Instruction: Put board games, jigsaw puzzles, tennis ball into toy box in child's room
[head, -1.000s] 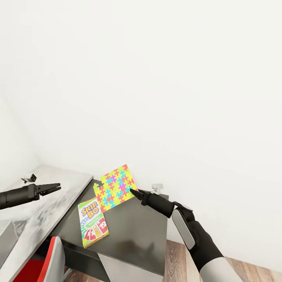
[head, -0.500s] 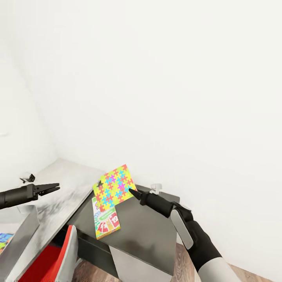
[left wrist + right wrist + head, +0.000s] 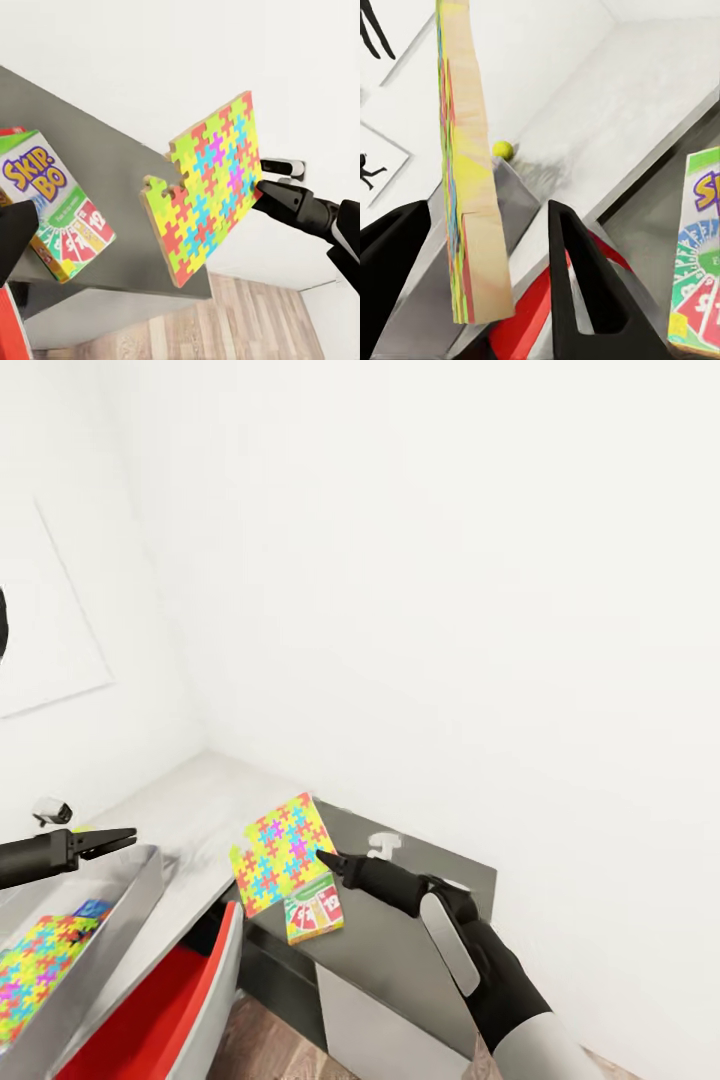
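Nearest to you, your right gripper (image 3: 322, 856) is pinching one edge of a jigsaw puzzle (image 3: 278, 853) and holding it in the air, tilted, above the dark grey lower section of the table (image 3: 400, 950). In the right wrist view that puzzle (image 3: 465, 187) is showing edge-on between the two black fingers (image 3: 581, 292). Just under the puzzle the Skip-Bo board game (image 3: 314, 909) is lying flat on the dark section, partly covered by it. At your lower left a red chair (image 3: 170, 1010) is sitting against the desk. Your left gripper (image 3: 120, 837) is hanging over the light-grey toy box (image 3: 135, 885), fingers spread wide around nothing; a second jigsaw puzzle (image 3: 40, 965) is already lying inside. Farther off, the tennis ball (image 3: 502, 150) is resting on the pale desk top just beyond the box's corner, by the wall. A small white fitting (image 3: 381, 846) is standing at the back edge.
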{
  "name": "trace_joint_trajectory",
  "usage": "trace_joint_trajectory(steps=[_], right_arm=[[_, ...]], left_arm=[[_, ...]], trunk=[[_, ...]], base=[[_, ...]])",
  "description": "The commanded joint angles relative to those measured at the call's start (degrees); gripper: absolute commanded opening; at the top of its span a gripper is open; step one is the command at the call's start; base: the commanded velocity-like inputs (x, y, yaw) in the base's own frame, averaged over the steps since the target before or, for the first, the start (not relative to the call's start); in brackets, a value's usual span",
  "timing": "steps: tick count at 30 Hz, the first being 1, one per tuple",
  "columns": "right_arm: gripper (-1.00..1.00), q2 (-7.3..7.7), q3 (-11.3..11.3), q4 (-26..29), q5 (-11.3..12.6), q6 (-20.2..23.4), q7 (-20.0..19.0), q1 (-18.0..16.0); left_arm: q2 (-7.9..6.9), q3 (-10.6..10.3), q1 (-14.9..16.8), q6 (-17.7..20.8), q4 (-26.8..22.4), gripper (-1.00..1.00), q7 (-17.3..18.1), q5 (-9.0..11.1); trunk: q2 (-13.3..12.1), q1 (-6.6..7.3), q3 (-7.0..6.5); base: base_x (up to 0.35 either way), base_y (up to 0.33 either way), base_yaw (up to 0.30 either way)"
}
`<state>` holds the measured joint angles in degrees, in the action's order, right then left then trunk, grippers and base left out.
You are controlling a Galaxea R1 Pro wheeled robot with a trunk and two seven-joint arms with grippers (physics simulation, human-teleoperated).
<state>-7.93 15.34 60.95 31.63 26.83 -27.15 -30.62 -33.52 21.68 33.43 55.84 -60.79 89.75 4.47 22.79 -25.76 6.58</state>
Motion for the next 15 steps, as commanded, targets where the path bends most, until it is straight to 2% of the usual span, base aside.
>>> trace_joint_trajectory(steps=[1, 15], right_arm=[[-1.00, -0.01, 0.0, 0.1, 0.5, 0.5, 0.1, 0.0], [-1.00, 0.02, 0.0, 0.2, 0.4, 0.6, 0.2, -0.1]], left_arm=[[-0.03, 0.0, 0.1, 0.6, 0.0, 1.00, 0.2, -0.1], [-0.49, -0.1, 0.1, 0.6, 0.1, 1.00, 0.2, -0.2]], trunk=[[0.1, -0.02, 0.08], [0.1, -0.02, -0.61]], base=[[-0.136, 0.000, 0.273], [-0.030, 0.000, 0.266]])
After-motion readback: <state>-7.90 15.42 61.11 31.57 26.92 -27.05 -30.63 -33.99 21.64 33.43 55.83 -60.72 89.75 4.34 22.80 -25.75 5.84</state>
